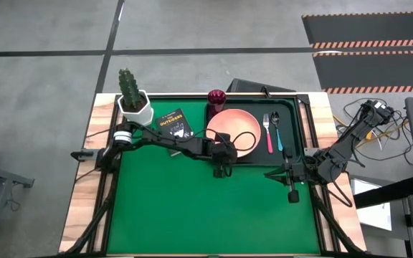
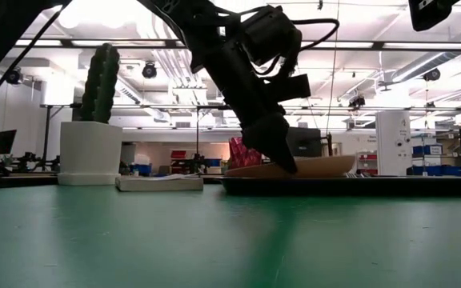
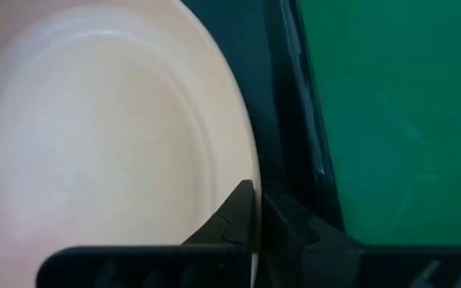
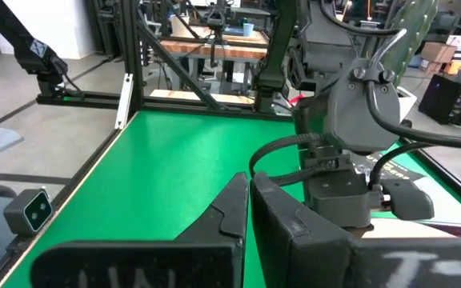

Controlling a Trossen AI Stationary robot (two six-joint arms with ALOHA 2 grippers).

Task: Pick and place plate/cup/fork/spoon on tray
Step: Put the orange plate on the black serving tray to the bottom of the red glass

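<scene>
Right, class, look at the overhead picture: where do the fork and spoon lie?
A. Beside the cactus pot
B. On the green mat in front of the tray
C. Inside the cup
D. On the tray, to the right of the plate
D: the fork and spoon lie side by side on the tray, just right of the plate.

The floor (image 1: 49, 79) is gray with dark lines across it. A black mat with orange stripes (image 1: 368, 32) lies at two o'clock from the table. In the low view, bright lights (image 2: 358, 16) shine from the ceiling. Far back stand a white cabinet (image 2: 393, 142) and shelves with blue boxes (image 2: 426, 150).
</scene>
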